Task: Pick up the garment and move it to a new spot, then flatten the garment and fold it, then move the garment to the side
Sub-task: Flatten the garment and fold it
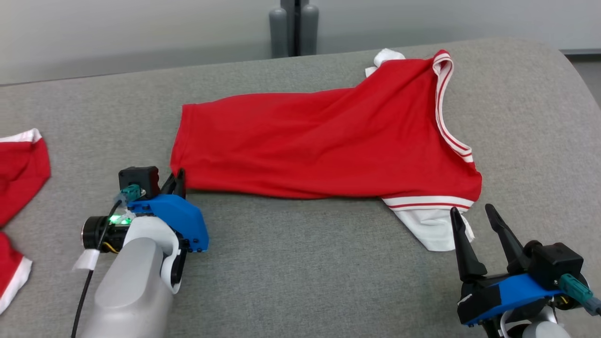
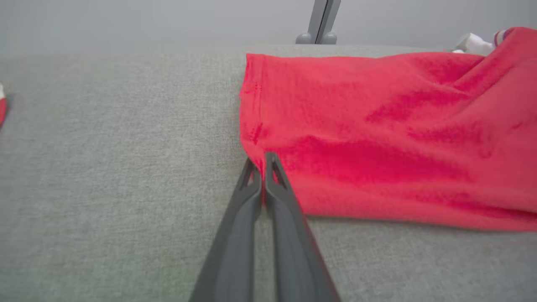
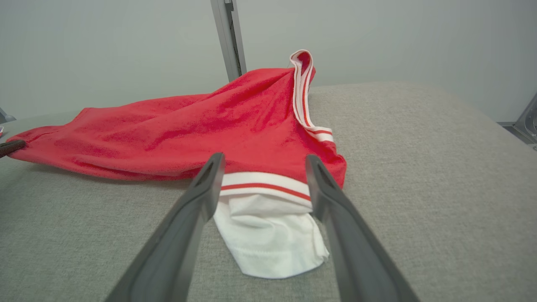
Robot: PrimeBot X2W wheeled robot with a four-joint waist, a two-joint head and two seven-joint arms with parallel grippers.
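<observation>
A red garment [image 1: 324,141] with white, red-striped trim lies spread across the grey padded table [image 1: 300,272], its neckline to the right and its hem to the left. A white sleeve [image 1: 434,225] sticks out at its near right corner. My left gripper [image 1: 180,177] is shut on the near left corner of the hem; in the left wrist view the fingers [image 2: 277,197] meet, pinching the garment [image 2: 377,138] at its edge. My right gripper [image 1: 471,210] stands open just short of the white sleeve [image 3: 268,235], which lies between and beyond its fingers [image 3: 197,197].
Another red and white piece of clothing [image 1: 19,169] lies at the table's left edge. A grey post [image 1: 293,28] stands behind the table's far edge. The table's rounded right edge [image 1: 577,84] curves away at the far right.
</observation>
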